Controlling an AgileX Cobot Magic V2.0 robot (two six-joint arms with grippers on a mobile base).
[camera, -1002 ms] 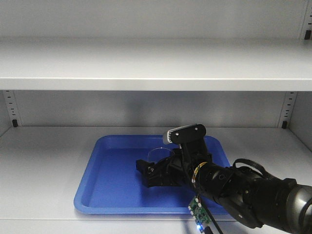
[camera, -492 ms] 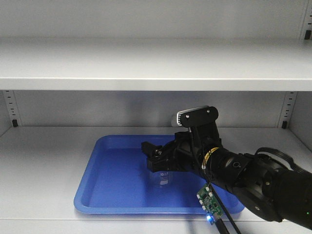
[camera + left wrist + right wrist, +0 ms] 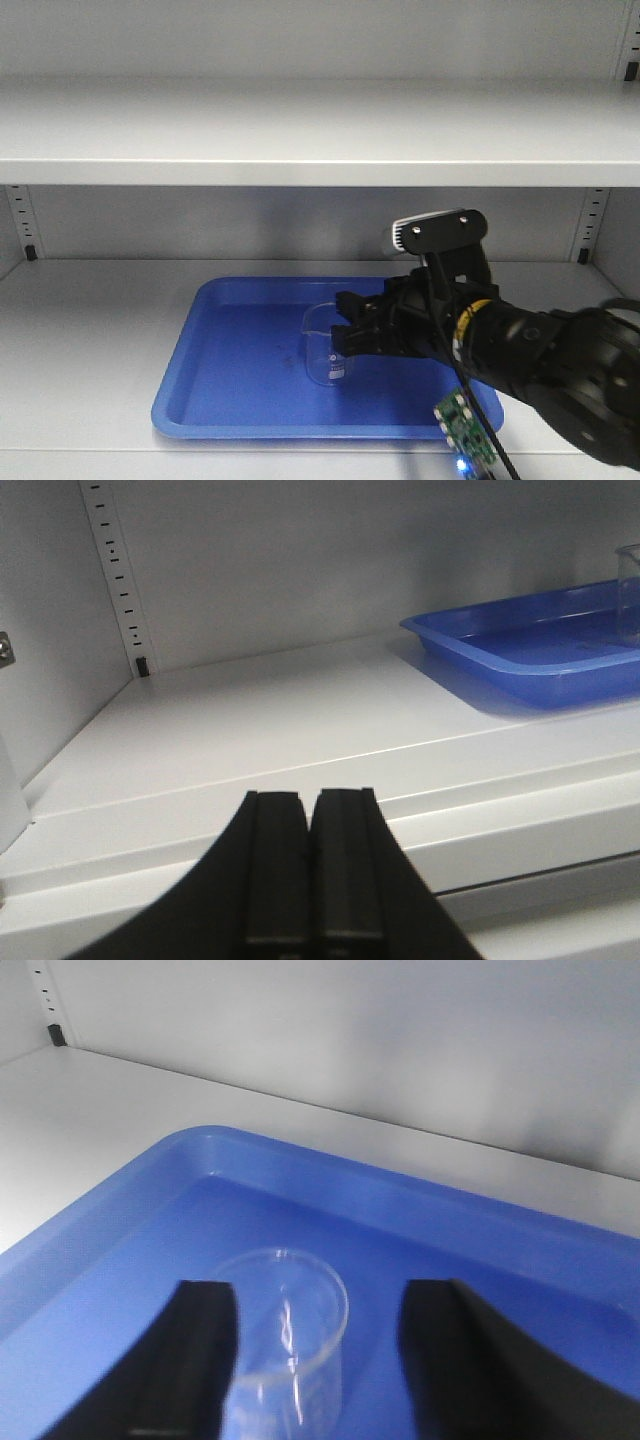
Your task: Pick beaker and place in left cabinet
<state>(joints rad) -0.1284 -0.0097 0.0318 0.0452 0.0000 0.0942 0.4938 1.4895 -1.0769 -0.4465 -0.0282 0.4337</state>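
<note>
Where fingers [image 3: 205, 1360] cross it, beaker [image 3: 290, 1325] blurs.

no readable text, faint white markings on the beaker [image 3: 328, 352] too small to read

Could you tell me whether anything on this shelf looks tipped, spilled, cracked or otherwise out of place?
Nothing stands out. The beaker stands upright and looks empty in the blue tray, which lies flat on the cabinet shelf. The right gripper has its jaws partly open, backed off from the glass. No spill or crack shows.
</note>
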